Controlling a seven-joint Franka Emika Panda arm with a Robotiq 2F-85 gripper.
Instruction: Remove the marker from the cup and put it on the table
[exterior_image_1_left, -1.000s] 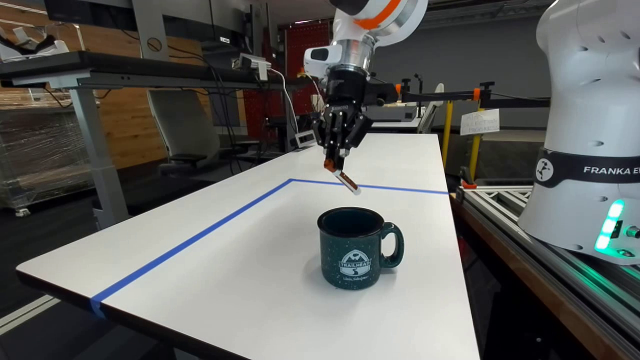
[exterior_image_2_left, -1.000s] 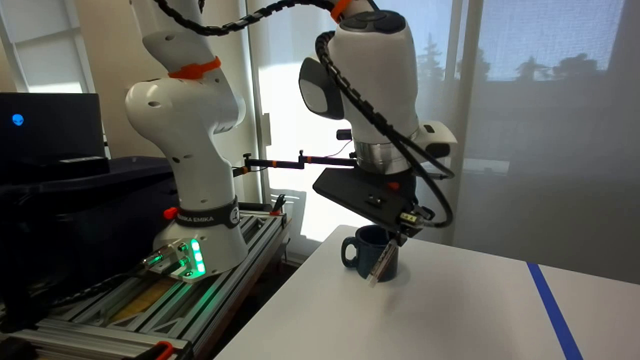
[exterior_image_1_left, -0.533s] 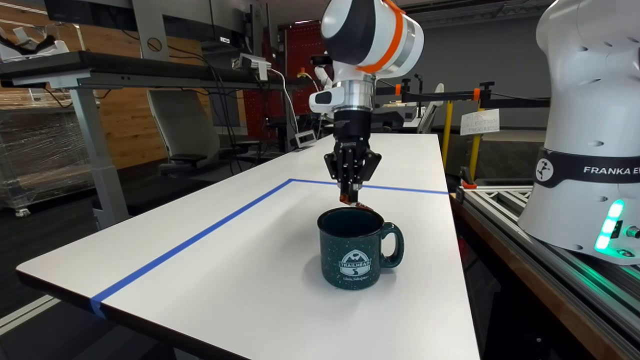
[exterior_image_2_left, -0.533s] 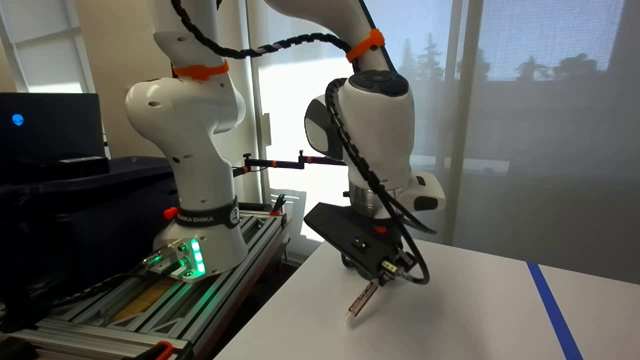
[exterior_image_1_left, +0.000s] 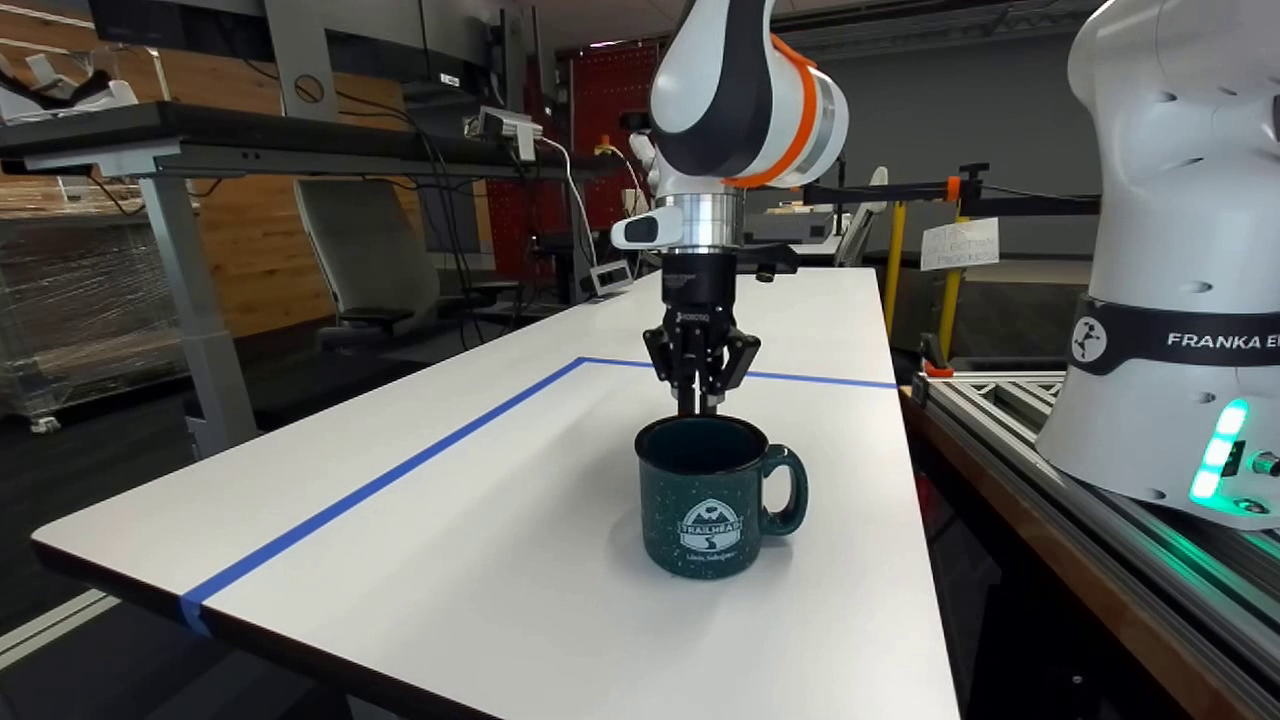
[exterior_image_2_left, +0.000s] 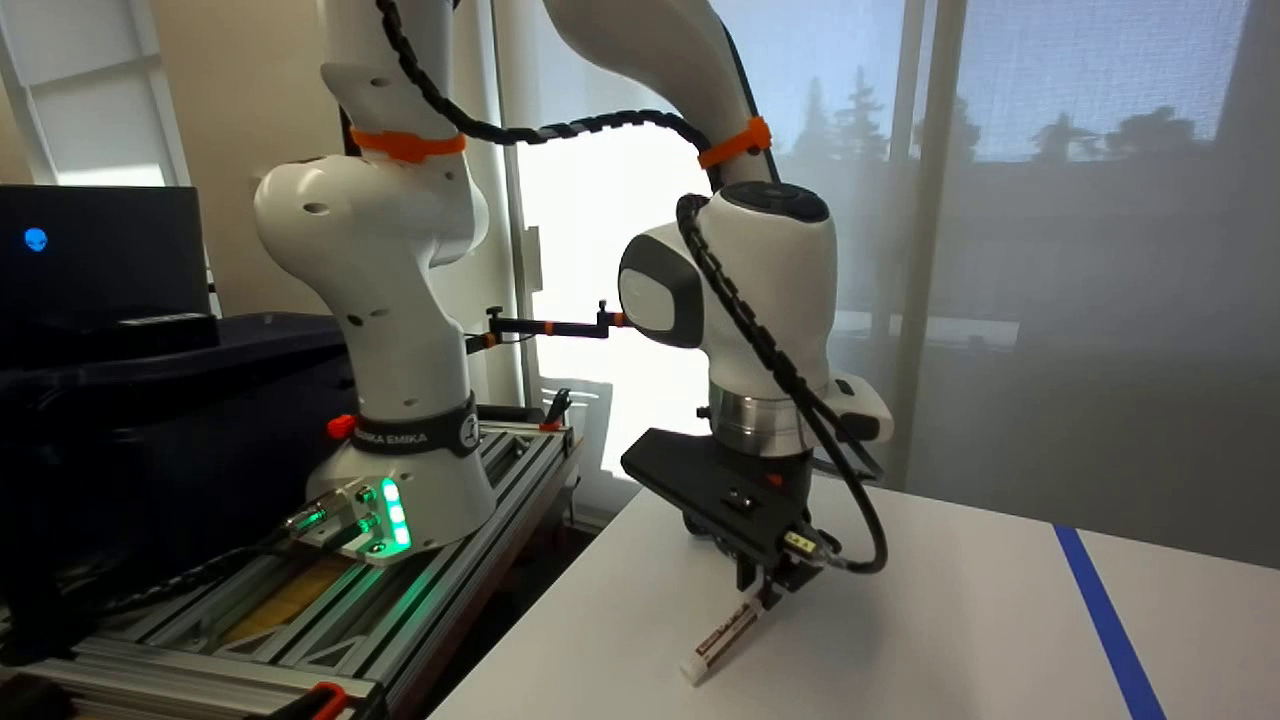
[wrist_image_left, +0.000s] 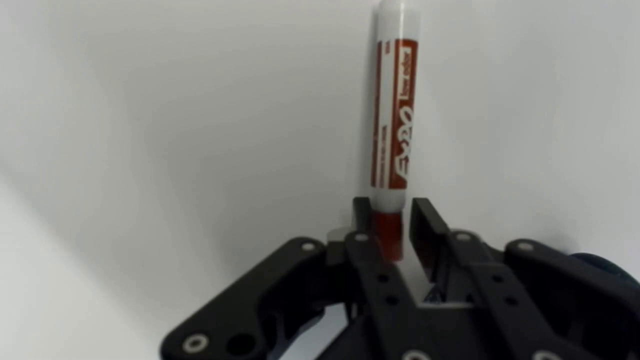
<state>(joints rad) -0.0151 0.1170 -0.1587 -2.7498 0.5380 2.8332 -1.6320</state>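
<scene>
The marker (wrist_image_left: 395, 115), white with a red-brown label and cap, lies on the white table (exterior_image_2_left: 950, 620). In an exterior view the marker (exterior_image_2_left: 722, 640) points away from the fingers; the mug hides it in an exterior view. My gripper (wrist_image_left: 391, 202) is a little open, its fingers on either side of the cap, with a gap on the right side. The gripper (exterior_image_1_left: 698, 405) is low over the table, behind the dark green mug (exterior_image_1_left: 700, 510). The mug stands upright, handle to the side; its rim shows at the right of the wrist view (wrist_image_left: 607, 265).
Blue tape (exterior_image_1_left: 400, 470) marks lines on the table; it also shows in an exterior view (exterior_image_2_left: 1110, 620). The robot base (exterior_image_2_left: 400, 490) stands on a metal frame beside the table. A desk (exterior_image_1_left: 300, 140) and a chair (exterior_image_1_left: 365, 250) are behind the table.
My gripper has come down to the table with the marker, beyond the mug. The fingers have parted from the marker, which was held tilted in the air and now lies down.
</scene>
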